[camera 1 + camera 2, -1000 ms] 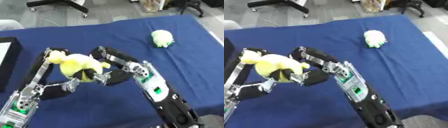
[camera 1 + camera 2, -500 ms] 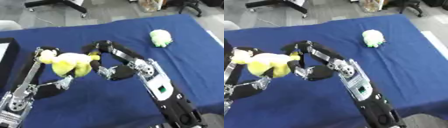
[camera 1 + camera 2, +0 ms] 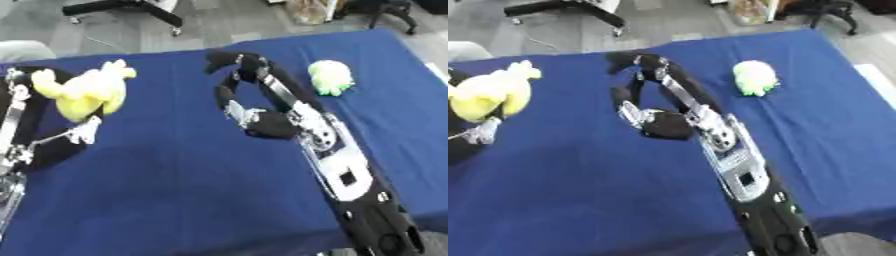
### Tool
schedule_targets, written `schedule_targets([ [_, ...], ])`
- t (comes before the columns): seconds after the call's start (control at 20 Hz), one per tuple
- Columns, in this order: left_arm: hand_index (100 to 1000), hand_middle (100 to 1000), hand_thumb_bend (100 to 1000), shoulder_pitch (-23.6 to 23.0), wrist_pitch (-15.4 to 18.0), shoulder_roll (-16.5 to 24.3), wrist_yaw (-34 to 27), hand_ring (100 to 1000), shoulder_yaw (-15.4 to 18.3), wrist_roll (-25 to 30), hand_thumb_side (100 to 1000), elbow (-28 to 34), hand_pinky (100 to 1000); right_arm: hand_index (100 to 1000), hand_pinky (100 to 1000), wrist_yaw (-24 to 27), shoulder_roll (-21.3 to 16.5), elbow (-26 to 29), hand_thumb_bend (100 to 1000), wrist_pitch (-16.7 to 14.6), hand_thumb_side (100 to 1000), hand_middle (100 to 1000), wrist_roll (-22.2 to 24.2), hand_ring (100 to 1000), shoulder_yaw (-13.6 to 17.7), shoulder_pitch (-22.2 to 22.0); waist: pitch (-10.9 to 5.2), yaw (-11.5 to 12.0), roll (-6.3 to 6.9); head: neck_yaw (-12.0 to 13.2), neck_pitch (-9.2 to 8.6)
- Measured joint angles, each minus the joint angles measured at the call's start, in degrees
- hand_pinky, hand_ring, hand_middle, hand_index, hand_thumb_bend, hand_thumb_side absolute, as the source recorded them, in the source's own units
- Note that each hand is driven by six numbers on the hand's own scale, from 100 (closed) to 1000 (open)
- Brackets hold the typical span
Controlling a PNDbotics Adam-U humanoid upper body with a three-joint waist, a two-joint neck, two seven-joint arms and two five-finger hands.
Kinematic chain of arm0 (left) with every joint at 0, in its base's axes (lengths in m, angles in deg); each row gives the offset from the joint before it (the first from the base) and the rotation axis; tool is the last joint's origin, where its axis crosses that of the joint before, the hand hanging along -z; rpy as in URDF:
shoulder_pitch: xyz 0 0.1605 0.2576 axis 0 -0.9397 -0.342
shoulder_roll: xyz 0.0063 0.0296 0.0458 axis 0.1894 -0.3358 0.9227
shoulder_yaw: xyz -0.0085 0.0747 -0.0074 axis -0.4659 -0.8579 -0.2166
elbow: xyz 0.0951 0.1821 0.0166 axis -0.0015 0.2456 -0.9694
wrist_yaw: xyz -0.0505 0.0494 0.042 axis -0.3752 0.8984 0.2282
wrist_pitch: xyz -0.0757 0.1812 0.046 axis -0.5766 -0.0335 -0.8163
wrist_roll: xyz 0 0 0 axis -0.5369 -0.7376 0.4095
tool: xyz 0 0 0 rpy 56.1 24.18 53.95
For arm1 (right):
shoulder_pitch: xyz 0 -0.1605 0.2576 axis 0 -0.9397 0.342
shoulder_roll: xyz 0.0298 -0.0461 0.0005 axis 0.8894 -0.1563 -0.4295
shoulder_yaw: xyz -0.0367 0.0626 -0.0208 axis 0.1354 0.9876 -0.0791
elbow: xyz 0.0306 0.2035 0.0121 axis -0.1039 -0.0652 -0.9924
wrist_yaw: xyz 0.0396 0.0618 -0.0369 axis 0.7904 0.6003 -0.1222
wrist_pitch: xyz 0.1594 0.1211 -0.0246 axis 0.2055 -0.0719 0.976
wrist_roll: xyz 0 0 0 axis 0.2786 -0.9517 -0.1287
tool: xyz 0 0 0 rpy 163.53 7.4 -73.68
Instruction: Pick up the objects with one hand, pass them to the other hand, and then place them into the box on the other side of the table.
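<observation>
Yellow plush [image 3: 85,90]: soft, lumpy, grasped in left hand [image 3: 54,134] at left of blue cloth bench [image 3: 175,200]. Right hand [image 3: 245,95]: empty, fingers relaxed, mid-bench, apart from plush. Green plush [image 3: 330,76]: rounded, far right.

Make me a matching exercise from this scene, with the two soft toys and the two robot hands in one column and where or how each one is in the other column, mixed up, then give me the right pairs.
Column one:
1. yellow plush toy
2. pale green plush toy
3. left hand
4. right hand

Column two:
A. empty, fingers relaxed, over the middle of the blue table
B. lying alone at the table's far right
C. carried at the left side
D. wrapped round the yellow toy

Pairs: 1-C, 2-B, 3-D, 4-A
</observation>
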Motion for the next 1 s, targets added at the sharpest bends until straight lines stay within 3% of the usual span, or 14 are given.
schedule_targets([
  [0.05, 420, 312, 259, 0.8, -1.3, 0.7, 1.1, 319, 0.8, -1.0, 100, -1.5, 603, 883, 651, -0.1, 0.0, 0.0, 100, 0.0, 644, 712, 0.1, 410, 0.0, -0.1, -0.05, 0.0, 0.04, 0.8, 0.00],
  [0.1, 421, 312, 336, 1.6, -2.5, 1.4, 2.3, 322, 1.4, -1.9, 100, -2.9, 603, 883, 651, -0.2, 0.0, -0.1, 100, 0.0, 648, 710, 0.3, 408, -0.1, -0.2, -0.07, -0.1, 0.09, 1.5, 0.00],
  [0.3, 423, 329, 486, 4.7, -7.1, 4.4, 8.3, 330, 3.5, -4.3, 100, -8.8, 604, 883, 651, -0.4, 0.0, -0.6, 100, 0.0, 657, 707, 1.2, 405, -0.3, -0.5, -0.22, -0.2, 0.17, 3.7, 0.00],
  [0.6, 426, 337, 674, 7.7, -12.8, 8.3, 18.9, 363, 5.7, -4.3, 100, -18.5, 609, 883, 652, -0.4, -0.1, -1.1, 100, -0.2, 669, 702, 2.5, 403, -0.6, -1.0, -0.41, -0.5, 0.49, 5.8, -0.03],
  [1.0, 434, 333, 754, 9.5, -16.0, 10.0, 31.7, 374, 7.2, -0.8, 100, -32.2, 615, 883, 652, -0.3, -0.1, -1.4, 100, -0.3, 678, 697, 3.5, 400, -0.9, -1.4, -0.59, -0.6, 0.51, 8.6, -1.33],
])
